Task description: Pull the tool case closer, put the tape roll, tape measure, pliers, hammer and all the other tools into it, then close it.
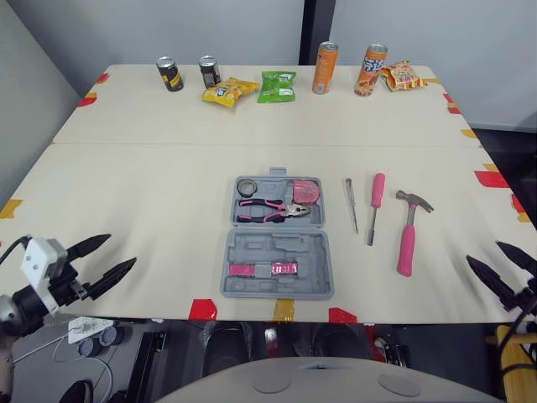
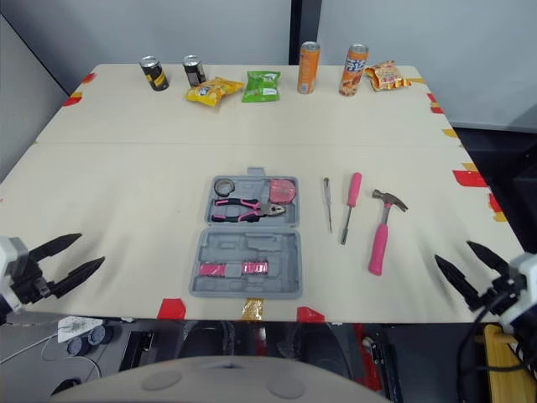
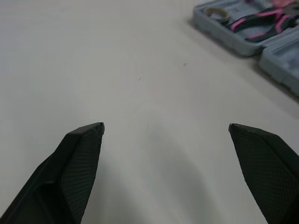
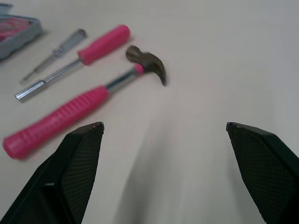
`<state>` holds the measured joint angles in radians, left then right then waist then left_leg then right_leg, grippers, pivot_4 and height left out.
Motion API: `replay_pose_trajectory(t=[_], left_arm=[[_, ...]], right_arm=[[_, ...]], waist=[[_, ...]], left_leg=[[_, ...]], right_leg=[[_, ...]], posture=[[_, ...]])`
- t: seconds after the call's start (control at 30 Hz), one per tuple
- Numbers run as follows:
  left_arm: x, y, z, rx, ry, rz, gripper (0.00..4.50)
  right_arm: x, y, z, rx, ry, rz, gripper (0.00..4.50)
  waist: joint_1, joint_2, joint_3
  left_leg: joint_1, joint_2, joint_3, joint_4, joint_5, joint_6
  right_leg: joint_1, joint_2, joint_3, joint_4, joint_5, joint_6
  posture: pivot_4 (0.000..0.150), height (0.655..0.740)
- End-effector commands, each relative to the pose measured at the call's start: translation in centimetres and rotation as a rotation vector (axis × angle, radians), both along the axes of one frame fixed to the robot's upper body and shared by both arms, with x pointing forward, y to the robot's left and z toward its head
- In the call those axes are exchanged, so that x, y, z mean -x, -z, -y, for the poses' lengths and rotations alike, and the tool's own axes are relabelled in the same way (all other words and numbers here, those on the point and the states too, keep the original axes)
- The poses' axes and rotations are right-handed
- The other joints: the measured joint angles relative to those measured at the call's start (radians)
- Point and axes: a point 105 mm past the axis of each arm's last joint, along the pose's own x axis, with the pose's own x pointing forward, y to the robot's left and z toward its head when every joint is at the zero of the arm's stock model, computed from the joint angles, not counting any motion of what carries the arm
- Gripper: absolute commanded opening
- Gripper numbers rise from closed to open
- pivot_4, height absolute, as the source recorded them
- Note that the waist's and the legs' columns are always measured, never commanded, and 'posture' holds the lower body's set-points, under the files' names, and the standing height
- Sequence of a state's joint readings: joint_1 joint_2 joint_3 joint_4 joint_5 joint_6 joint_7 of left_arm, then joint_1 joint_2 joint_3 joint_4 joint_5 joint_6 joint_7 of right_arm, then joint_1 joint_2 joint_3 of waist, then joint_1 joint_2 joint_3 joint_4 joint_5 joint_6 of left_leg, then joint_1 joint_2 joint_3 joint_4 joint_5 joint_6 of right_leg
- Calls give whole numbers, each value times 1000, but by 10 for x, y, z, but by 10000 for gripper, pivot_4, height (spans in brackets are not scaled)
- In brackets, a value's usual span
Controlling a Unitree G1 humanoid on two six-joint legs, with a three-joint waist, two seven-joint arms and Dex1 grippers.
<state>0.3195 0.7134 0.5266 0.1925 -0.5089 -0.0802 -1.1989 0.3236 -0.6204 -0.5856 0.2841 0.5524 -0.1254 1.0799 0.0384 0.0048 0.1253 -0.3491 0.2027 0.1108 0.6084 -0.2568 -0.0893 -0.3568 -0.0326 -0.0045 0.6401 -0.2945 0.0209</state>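
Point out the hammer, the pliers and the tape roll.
hammer (image 1: 407, 246), left eye view, on its pink handle
pliers (image 1: 284, 210), left eye view, near the pivot
tape roll (image 1: 239, 188), left eye view, on its rim

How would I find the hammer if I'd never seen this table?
Find the grey tool case open near the front edge of the table. To the robot's right of it three tools lie side by side; the hammer is the farthest out. It alone has a metal claw head on a thick pink handle, unlike the thin screwdriver and pink driver.
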Motion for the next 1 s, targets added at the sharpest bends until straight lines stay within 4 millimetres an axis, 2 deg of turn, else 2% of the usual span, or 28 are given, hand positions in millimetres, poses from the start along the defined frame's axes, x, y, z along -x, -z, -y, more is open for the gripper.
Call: replay_pose_trajectory(t=[0.03, 0.13, 0.23, 0.33, 0.57, 0.77, 0.87, 1.0], left_arm=[[-10, -27, 25, -15, 146, 59, 45000], [-13, -37, 45, -22, 266, 65, 45000], [-15, -46, 59, -24, 350, 67, 45000], [-17, -60, 83, -45, 490, 79, 45000], [-21, -84, 111, -66, 680, 107, 45000], [-21, -95, 118, -67, 767, 94, 45000], [-23, -99, 116, -70, 774, 95, 45000], [-25, -101, 112, -67, 767, 101, 45000]], right_arm=[[-23, -23, -40, -2, -116, 68, 44416], [-37, -29, -74, 2, -177, 66, 44416], [-47, -30, -93, 14, -181, 46, 44416], [-59, -30, -123, 35, -199, 21, 44416], [-85, -25, -162, 76, -138, -49, 44416], [-102, -16, -189, 59, -87, -115, 44416], [-111, -11, -192, 57, -4, -148, 44416], [-114, -7, -190, 62, 38, -168, 44416]], waist=[[1, 0, 0], [3, 0, 0], [5, 0, 0], [9, 0, 0], [9, 0, 0], [8, 0, 0], [8, 0, 0], [12, 0, 0]], left_leg=[[0, 0, 0, 0, 0, 0], [0, 0, -1, 1, 0, 0], [0, 0, -1, 1, 0, -1], [0, -4, -1, 1, 3, -7], [0, -5, -1, 0, 4, -13], [0, -5, -2, 0, 6, -17], [0, -5, -3, 0, 6, -19], [0, -5, -3, 0, 8, -23]], right_leg=[[0, 0, 0, 1, 0, 0], [0, 0, 0, 2, 0, 0], [-1, 0, 0, 2, 0, 0], [-1, 1, 0, 2, 0, 0], [-1, 1, 0, 3, 1, 2], [-1, 2, 1, 3, 1, 3], [-1, 2, 0, 3, 1, 3], [0, 2, 0, 3, 2, 3]], posture=[[1500, 7400], [1500, 7400], [1500, 7400], [1500, 7400], [1500, 7400], [1500, 7400], [1500, 7400], [1500, 7400]])
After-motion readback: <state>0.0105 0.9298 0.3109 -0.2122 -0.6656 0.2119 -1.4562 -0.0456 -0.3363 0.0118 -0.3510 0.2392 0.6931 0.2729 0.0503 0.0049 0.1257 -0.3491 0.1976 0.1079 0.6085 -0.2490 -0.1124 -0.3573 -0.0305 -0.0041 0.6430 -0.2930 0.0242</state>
